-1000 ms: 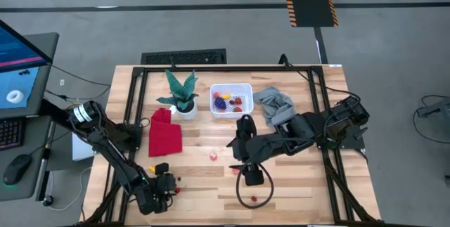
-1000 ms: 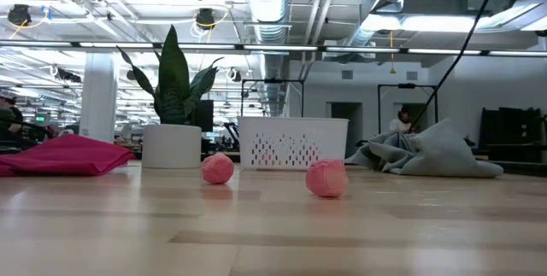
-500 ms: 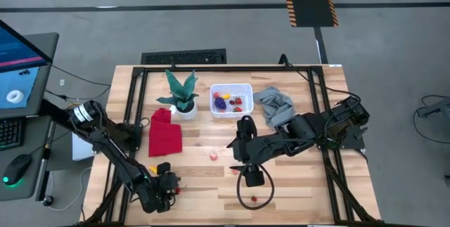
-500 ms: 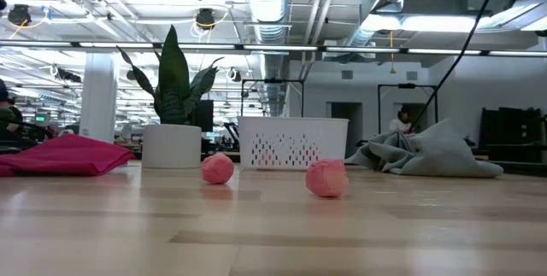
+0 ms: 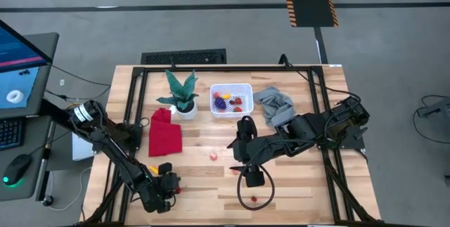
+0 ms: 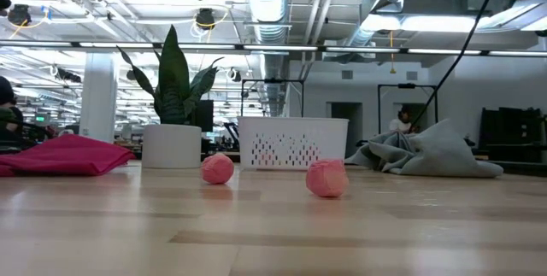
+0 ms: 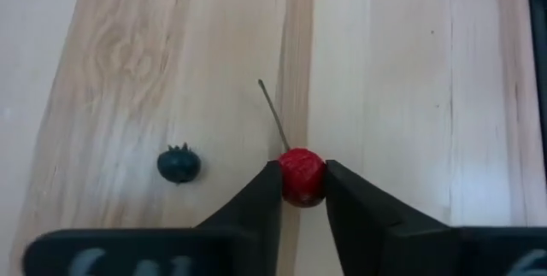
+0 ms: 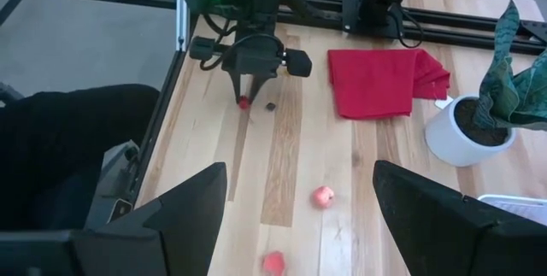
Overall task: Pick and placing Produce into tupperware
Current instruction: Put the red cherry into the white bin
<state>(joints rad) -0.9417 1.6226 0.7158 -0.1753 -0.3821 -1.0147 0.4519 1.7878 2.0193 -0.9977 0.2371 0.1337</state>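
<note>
My left tool (image 7: 301,192) is pinching a red cherry (image 7: 301,175) near the desk's (image 5: 295,192) front left; my right tool (image 8: 299,199) waits spread mid-desk. Several pieces already lie in the white bin (image 5: 230,98), but I judge much remains: two pink balls (image 6: 217,168) and a dark berry (image 7: 179,164).

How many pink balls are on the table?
2. One pink ball lies mid-table, in front of the red cloth's side; the other sits nearer the right hand. More could be hidden under the arms.
</note>
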